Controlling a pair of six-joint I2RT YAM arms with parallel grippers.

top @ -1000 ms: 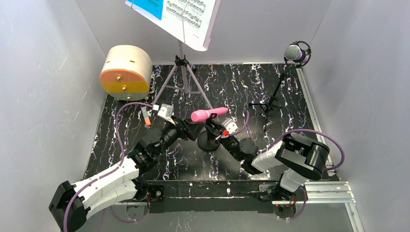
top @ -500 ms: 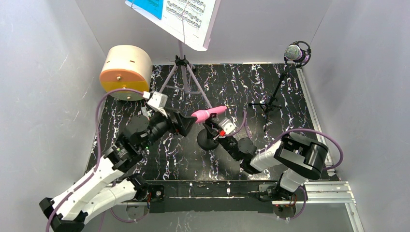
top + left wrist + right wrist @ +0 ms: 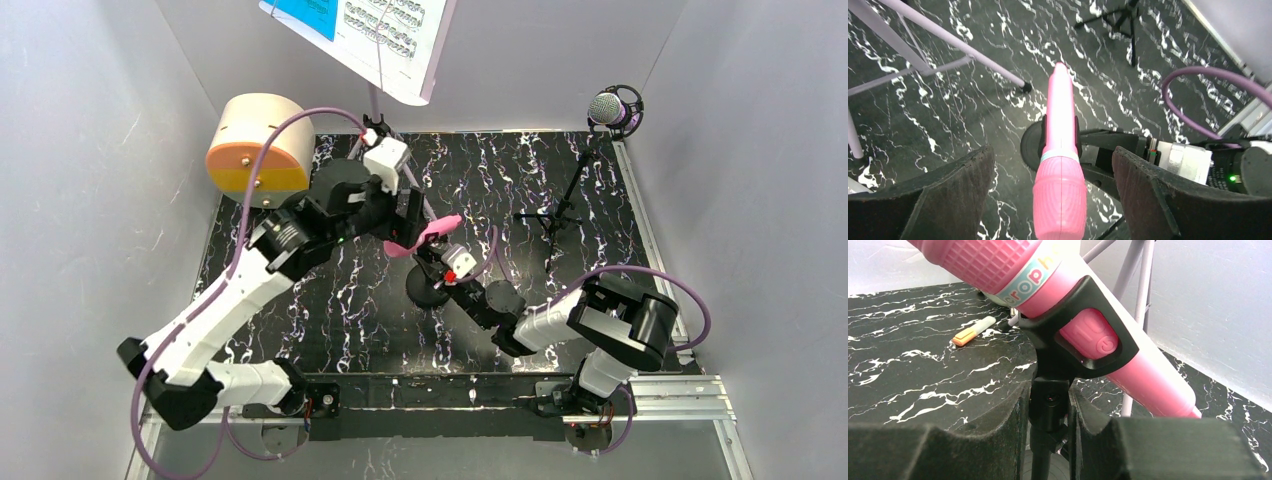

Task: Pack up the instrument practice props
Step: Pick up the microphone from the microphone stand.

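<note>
The step in hand looks like lifting the pink handheld microphone (image 3: 1060,150) out of its black clip (image 3: 1083,335), and it needs one arm to anchor and the other to pull. The microphone lies cradled in the clip atop the little stand, head toward the left arm and tail pointing away past the stand. The right fingers (image 3: 973,440) are clamped on the stand's post (image 3: 1048,405) just below the clip, and that hold should stay firm so the round base (image 3: 1029,142) does not tip or skid on the tabletop (image 3: 560,190). The left fingers (image 3: 955,192) are spread wide, one on each side of the microphone's textured head and touching neither side. They would do best to close squarely on the head or on the band just behind it, centred so it cannot twist. The pull should then run along the microphone's own axis, or up through the clip's open mouth, rather than sideways against the prongs. A leg of the lilac music stand (image 3: 948,37) ends just beyond the stand, so the path out should avoid it. The left arm reaches high from the near left, wrist bent down over the stand. The right arm lies low and folded, forearm running in from the near right.
</note>
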